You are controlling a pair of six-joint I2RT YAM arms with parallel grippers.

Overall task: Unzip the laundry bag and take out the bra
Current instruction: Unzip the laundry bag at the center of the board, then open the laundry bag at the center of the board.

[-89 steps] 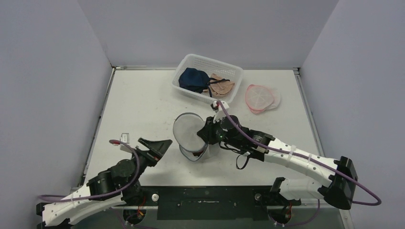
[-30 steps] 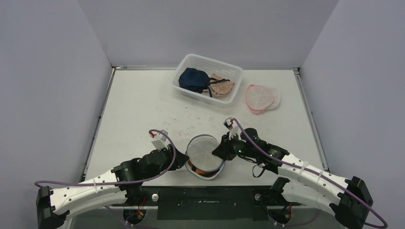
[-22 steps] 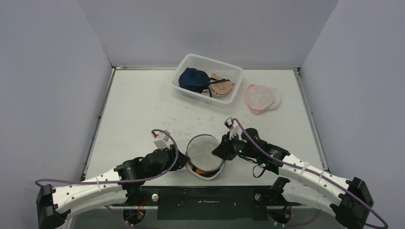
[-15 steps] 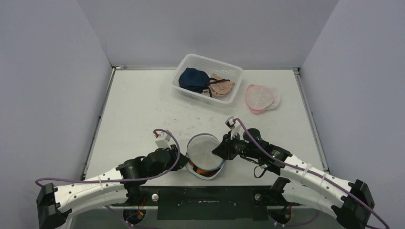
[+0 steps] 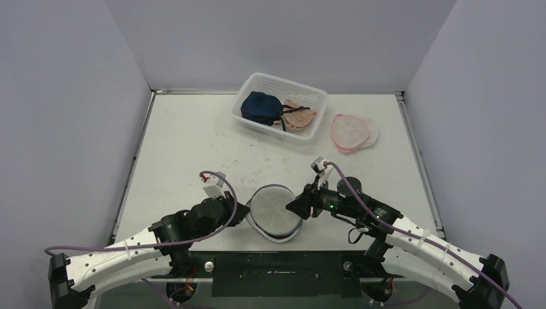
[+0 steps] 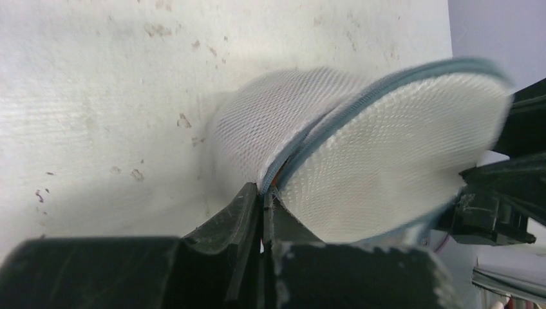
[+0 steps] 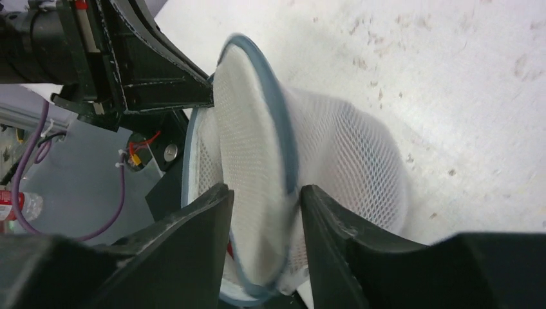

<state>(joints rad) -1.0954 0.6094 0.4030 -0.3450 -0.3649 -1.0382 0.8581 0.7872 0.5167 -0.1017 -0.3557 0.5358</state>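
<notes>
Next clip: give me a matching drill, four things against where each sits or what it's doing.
1 laundry bag
2 white basket
3 pink-rimmed disc
4 left claw

A far side, holding garments
B pinching the zipper seam
C near edge, gripped from one side
D lying flat, right of the basket

Pairs: 1-C, 2-A, 3-D, 4-B

Bag: round white mesh, blue-grey zip rim, tilted, at near table edge; I see orange inside.
</notes>
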